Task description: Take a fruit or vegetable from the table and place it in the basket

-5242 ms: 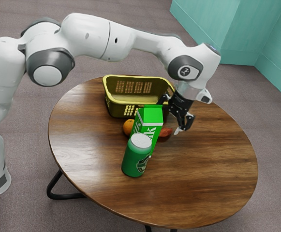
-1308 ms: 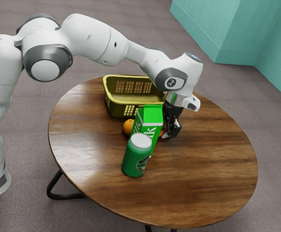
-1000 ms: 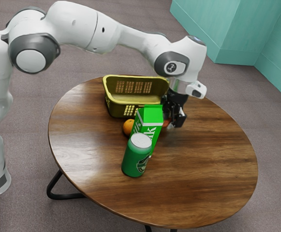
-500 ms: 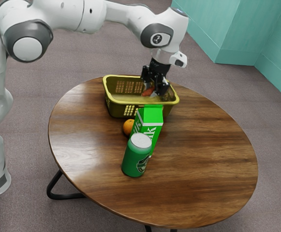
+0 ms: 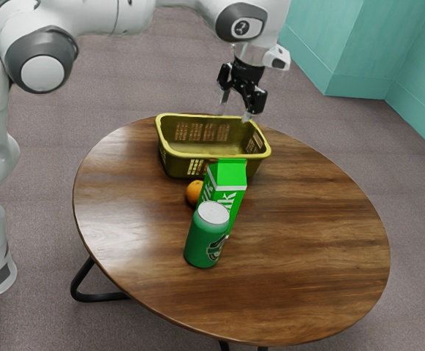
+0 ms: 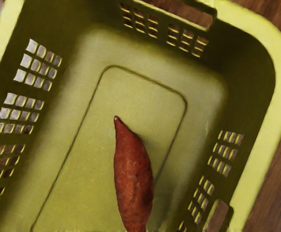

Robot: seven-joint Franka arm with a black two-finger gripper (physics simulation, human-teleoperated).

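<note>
Above the basket's back rim, toward the exterior view's right, my gripper (image 5: 235, 110) stands open, its two fingers apart with nothing between them. Below it on the table is the yellow-green basket (image 5: 186, 156). Looking down in the wrist view, I see a reddish-brown sweet potato (image 6: 133, 179) lying on the floor inside the basket (image 6: 77, 121). An orange (image 5: 194, 192) rests on the table in front of the basket, partly covered by the milk carton.
A green milk carton (image 5: 229, 186) stands upright close in front of the basket. Nearer the camera, a green can (image 5: 207, 235) with a pale top stands beside the carton. The round wooden table (image 5: 307, 241) extends toward the exterior view's right.
The sweet potato was lifted from beside the carton, carried over the basket and let go; it now lies inside. My gripper has opened and risen above the basket.
</note>
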